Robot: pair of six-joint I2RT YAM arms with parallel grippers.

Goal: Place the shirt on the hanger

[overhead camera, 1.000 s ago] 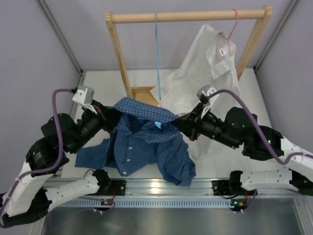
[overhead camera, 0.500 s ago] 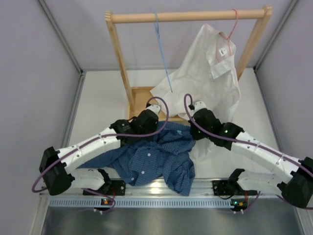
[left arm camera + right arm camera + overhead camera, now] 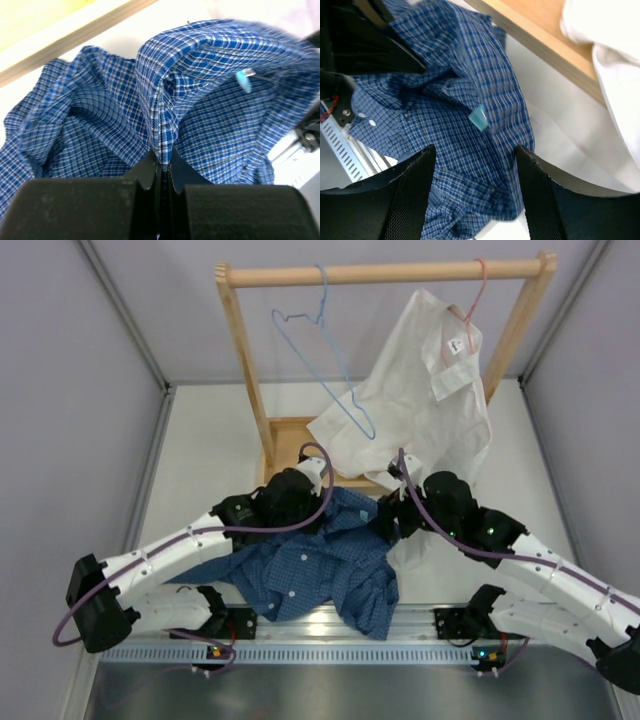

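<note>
Though rumpled, fine-checked blue shirt (image 3: 300, 575).

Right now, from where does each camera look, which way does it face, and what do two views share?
Top view: above and behind the bases, facing down at the wooden rack and the blue shirt; the left arm and the right arm show.
Left wrist view: on the left arm, facing along the left claw, shut on a fold of the shirt.
Right wrist view: on the right arm, facing down past the open right claw at the shirt.
Shared: both wrist views show the shirt's small light-blue tag.
</note>
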